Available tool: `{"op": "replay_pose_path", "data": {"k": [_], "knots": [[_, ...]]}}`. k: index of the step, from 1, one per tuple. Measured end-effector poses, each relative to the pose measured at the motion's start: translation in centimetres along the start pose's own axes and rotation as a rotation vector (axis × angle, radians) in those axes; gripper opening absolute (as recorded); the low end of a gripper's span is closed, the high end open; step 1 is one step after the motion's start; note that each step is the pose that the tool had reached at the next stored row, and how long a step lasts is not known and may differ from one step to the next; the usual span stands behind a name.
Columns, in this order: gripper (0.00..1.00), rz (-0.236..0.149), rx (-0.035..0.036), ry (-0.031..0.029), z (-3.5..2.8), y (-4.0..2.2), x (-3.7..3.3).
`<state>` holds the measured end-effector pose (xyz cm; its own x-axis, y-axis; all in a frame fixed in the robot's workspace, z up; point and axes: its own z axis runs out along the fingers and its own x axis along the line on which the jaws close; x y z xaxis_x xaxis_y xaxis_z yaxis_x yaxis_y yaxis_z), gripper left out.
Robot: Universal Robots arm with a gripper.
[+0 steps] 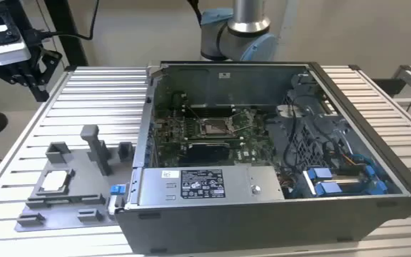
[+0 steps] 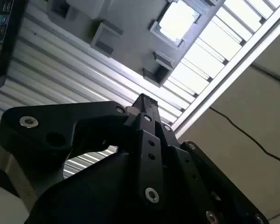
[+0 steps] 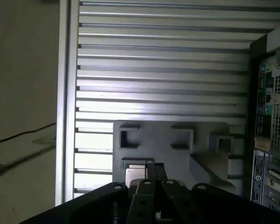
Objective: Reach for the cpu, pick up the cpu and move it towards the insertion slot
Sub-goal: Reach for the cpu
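The cpu (image 1: 54, 181), a small pale square chip, lies flat in a nest on the grey fixture plate (image 1: 84, 179) at the exterior view's left, outside the computer case. It shows as a bright square (image 2: 177, 21) in the second wrist view. In the first wrist view, the cpu (image 3: 133, 174) is partly hidden behind my fingers. The insertion slot (image 1: 214, 126), a shiny-framed socket on green board, sits inside the open case. My gripper (image 1: 28, 77) hangs high over the table's far left corner, well apart from the cpu. Its fingers (image 3: 151, 171) are pressed together with nothing between them.
The open computer case (image 1: 277, 214) fills the table's middle and right, with a silver power supply (image 1: 205, 184) along its front. Grey upright blocks (image 1: 94, 147) rise from the fixture plate near the cpu. The slatted aluminium table (image 1: 98, 91) extends behind the plate. A cable lies on the floor (image 2: 242, 135).
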<state>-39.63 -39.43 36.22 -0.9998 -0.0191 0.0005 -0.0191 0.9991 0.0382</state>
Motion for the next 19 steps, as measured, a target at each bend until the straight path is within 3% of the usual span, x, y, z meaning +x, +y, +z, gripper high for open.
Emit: {"op": "replay_pose_path", "data": {"k": [13, 19], "knots": [[0.0, 0.0, 0.0001, 0.0001, 0.0, -0.02, 0.01], [0.0, 0.0, 0.0001, 0.0, 0.23, -0.79, 0.3]]}}
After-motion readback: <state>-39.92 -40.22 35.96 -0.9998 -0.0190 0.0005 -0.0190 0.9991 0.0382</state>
